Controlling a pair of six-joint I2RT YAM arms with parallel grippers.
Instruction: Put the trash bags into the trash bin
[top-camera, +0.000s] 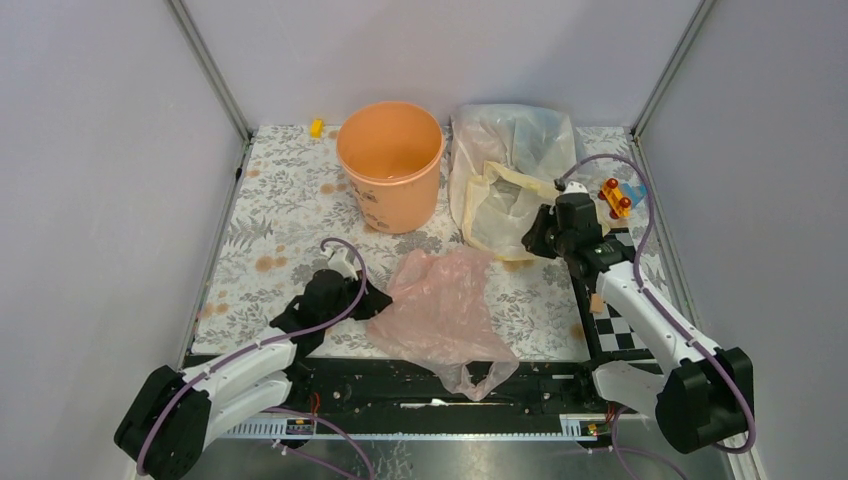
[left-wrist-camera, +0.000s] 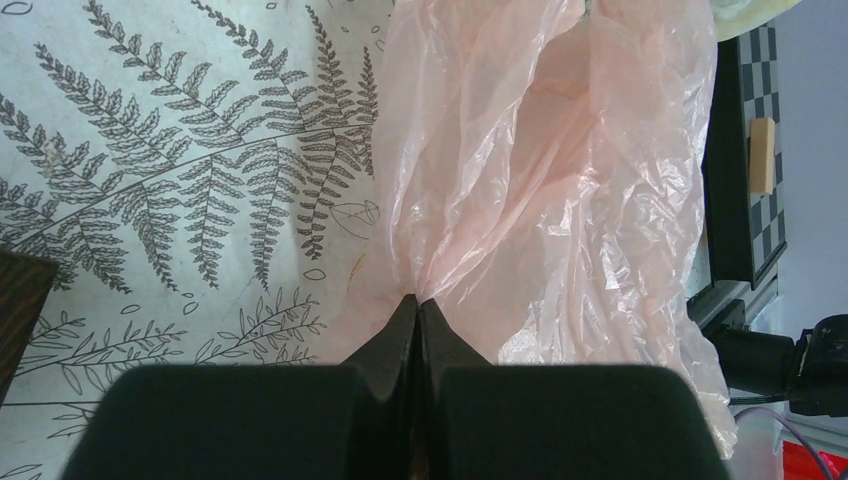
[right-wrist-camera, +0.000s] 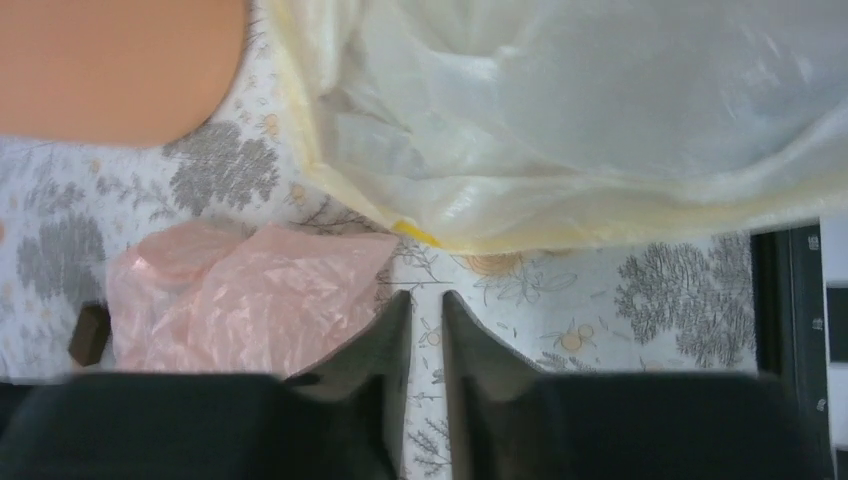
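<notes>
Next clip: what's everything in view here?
trash bin: one, peach-orange, back centre, upright
pink trash bag: one, pale pink, front centre
cream-yellow bag: one, right of bin
clear whitish bag: one, back right
toy: one, red-yellow-blue, far right
small yellow piece: one, back left
checkerboard: one, black-white, front right
left fingers: black, shut on pink trash bag's edge
right fingers: black, nearly closed, empty, near cream-yellow bag
</notes>
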